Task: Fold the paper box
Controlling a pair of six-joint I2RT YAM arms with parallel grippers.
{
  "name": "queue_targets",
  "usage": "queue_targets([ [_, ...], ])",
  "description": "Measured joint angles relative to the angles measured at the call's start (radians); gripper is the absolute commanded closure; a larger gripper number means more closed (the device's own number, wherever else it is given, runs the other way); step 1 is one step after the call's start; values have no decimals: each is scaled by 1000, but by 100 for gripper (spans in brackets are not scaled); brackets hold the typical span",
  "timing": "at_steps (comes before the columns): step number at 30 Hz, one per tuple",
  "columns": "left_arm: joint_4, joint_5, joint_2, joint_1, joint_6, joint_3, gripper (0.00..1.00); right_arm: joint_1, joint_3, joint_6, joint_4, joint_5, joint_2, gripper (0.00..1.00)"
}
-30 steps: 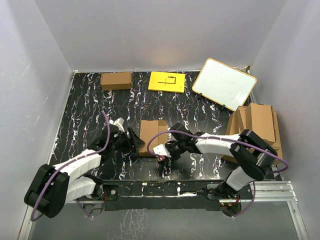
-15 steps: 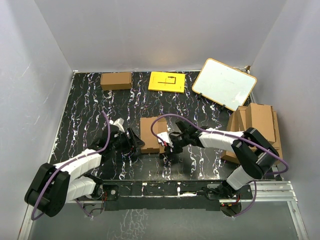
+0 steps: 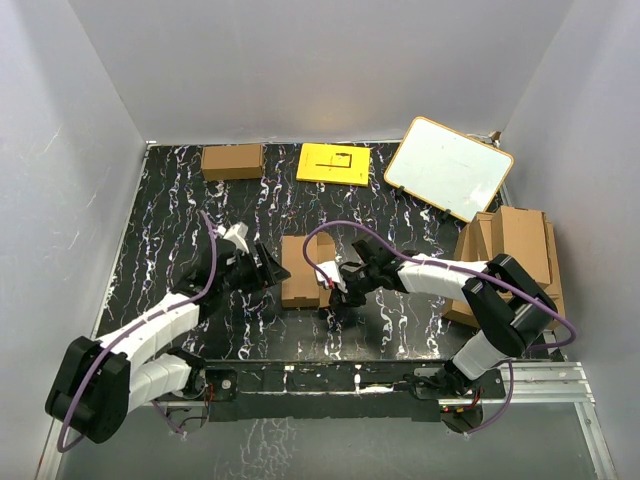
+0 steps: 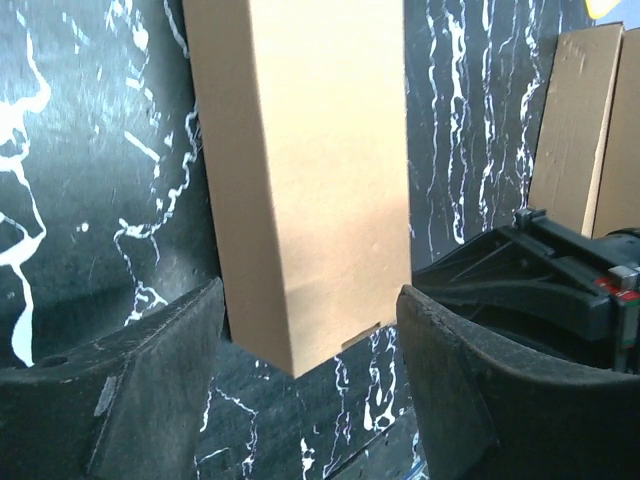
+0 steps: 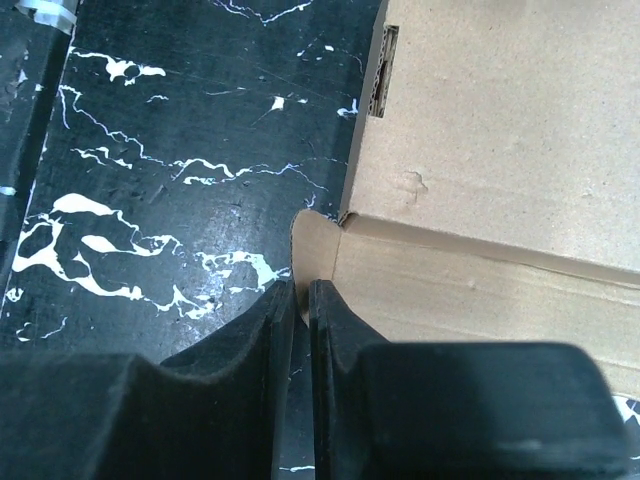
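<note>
Tearing seems possible if the right gripper [image 5: 302,288], clenched nearly shut at a thin flap corner [image 5: 318,238], pulls; plain brown cardboard paper box [image 3: 298,265] lies on black marbled table [image 3: 170,220], left gripper [image 4: 310,300] spread beside it.

matt smooth brown cardboard paper box [image 4: 300,180]

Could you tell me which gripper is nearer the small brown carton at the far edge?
Left. The left gripper is toward the arms from the small brown cardboard carton; the right gripper is farther right, past the brown paper box.
</note>
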Motion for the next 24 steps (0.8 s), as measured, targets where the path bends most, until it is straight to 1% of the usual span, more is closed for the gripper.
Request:
queue_targets([
  [5,-17,-18,36,0,51,89,32,0,8,-6,-22,-17,0,82],
  [12,-27,-27,190,0,115,212,33,0,9,-34,-58,-42,0,75],
  [14,-25,-26,219,0,127,225,33,0,13,-37,-70,-43,1,74],
  [17,-24,-22,238,0,135,227,34,-1,20,-38,-77,-43,1,70],
  [20,-22,-19,239,0,134,227,33,-2,21,-37,-77,-44,1,62],
  [24,-8,-16,218,0,124,203,33,-1,21,-58,-85,-45,0,58],
])
